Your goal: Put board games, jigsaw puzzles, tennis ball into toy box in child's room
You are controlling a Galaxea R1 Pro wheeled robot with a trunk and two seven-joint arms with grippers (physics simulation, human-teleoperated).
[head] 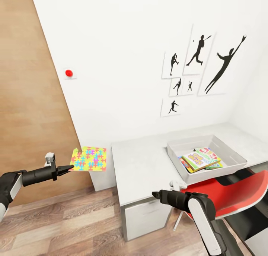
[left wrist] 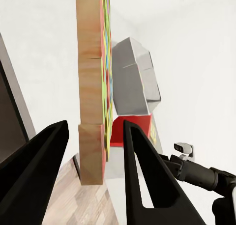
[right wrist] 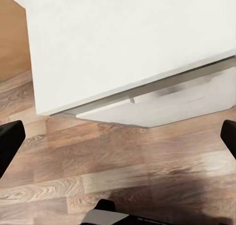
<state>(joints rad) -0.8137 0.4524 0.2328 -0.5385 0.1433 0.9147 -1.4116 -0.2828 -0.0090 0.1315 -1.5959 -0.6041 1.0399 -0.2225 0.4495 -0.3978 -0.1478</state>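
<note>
Nearest the head camera, the right arm bends in low, its end effector (head: 155, 193) hanging just off the front edge of the counter (head: 145, 166). In the right wrist view its fingers sit far apart at the frame's two edges with nothing between them, so it is open and empty, aimed at the wood floor (right wrist: 123, 176) and the counter's white drawer front (right wrist: 162, 109).

The left end effector (head: 69, 169) is clamped on one jigsaw puzzle (head: 89, 158), pinching the board's near edge. The puzzle is held flat in the air, out beyond the fingertips and just short of the counter's end, over the floor. In the left wrist view the board runs edge-on between the two dark fingers (left wrist: 142, 156).

Further ahead of both end effectors, well apart from the held puzzle, the toy box (head: 227, 151) rests on the counter. Inside it lies a loose stack of board games (head: 201, 160): a yellow-green cover with big letters on top, other printed edges showing beneath.

Counts: one toy box; one jigsaw puzzle in hand; at least two board games in the box, possibly three, though the overlap makes that hard to tell. A second puzzle could lie under that stack, but this cannot be confirmed.

Judging progress: the task appears well along. The held puzzle is not yet in the box.

A red chair (head: 230, 192) stands beside the right arm.
</note>
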